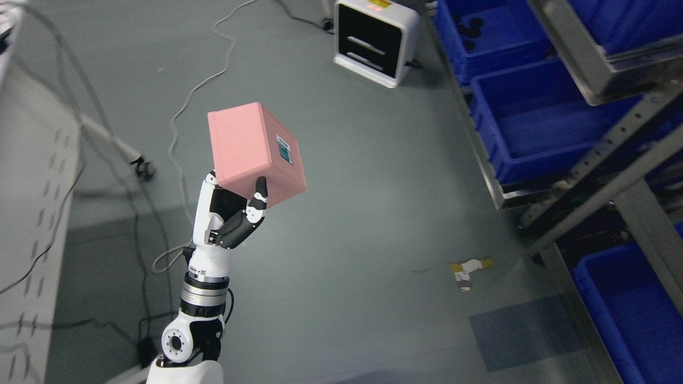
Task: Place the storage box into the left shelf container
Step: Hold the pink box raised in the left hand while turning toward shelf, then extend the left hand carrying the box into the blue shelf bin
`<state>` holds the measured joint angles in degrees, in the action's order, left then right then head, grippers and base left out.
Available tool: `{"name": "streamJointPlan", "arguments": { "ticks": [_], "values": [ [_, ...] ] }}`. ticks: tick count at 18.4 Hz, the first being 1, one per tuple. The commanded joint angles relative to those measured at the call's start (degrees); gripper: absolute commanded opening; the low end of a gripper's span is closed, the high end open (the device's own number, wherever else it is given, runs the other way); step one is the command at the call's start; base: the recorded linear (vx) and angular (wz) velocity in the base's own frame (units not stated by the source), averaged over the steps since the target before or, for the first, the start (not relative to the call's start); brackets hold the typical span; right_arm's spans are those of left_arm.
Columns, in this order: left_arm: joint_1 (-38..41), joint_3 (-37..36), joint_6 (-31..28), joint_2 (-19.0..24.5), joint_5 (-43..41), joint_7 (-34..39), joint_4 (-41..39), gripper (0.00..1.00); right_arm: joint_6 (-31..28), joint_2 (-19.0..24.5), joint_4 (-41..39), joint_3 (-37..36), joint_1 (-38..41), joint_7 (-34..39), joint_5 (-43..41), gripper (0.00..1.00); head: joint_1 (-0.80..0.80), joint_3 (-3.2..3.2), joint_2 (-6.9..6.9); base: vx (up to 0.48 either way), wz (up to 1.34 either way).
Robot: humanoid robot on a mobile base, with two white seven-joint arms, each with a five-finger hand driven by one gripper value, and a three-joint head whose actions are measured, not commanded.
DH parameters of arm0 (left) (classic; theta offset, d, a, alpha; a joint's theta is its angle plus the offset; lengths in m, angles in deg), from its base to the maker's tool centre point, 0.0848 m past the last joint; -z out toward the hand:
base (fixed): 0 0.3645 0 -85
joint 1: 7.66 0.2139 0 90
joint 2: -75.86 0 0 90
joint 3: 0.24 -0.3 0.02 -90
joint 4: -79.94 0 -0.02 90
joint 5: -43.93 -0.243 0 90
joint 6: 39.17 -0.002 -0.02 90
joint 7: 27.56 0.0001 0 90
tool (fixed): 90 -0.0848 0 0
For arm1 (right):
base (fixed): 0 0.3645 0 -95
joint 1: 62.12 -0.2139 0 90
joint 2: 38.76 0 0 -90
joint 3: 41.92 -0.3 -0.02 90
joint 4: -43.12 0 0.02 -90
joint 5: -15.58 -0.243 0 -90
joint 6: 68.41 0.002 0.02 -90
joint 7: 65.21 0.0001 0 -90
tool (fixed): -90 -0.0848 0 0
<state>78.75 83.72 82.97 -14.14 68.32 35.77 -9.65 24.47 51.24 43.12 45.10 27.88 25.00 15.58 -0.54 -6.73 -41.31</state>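
A pink storage box with a small label on one side is held up in the air over the grey floor, tilted. My left hand grips it from below, shut on its lower edge, one black-tipped finger lying on the box's front face. The left arm rises from the bottom edge, left of the middle. A metal shelf on the right holds blue containers, well apart from the box. My right arm does not show.
A white and black device stands on the floor at the top. Cables trail across the floor behind the arm. A white cabinet fills the left edge. Tape scraps lie on the floor near the shelf.
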Motion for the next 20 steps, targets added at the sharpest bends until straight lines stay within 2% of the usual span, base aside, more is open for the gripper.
{"name": "streamJointPlan", "arguments": {
  "ticks": [1, 10, 20],
  "values": [
    [1.83, -3.45, -0.50, 1.00, -3.29, -2.33, 5.99, 0.06, 0.02, -1.00, -1.00, 0.00, -0.17, -0.30, -1.23, 1.00, 0.00, 0.00, 0.00, 0.355, -1.14],
    [4.03, -3.63, -0.06, 1.00, -3.38, -2.51, 6.62, 0.06, -0.07, -1.00, -1.00, 0.00, -0.26, -0.39, -1.23, 1.00, 0.00, 0.00, 0.00, 0.251, -1.25],
    [4.47, -2.23, 0.12, 1.00, -3.30, -5.15, 6.70, 0.06, -0.07, -1.00, -1.00, 0.00, -0.17, -0.30, -1.23, 1.00, 0.00, 0.00, 0.00, 0.122, -0.79]
  ]
}}
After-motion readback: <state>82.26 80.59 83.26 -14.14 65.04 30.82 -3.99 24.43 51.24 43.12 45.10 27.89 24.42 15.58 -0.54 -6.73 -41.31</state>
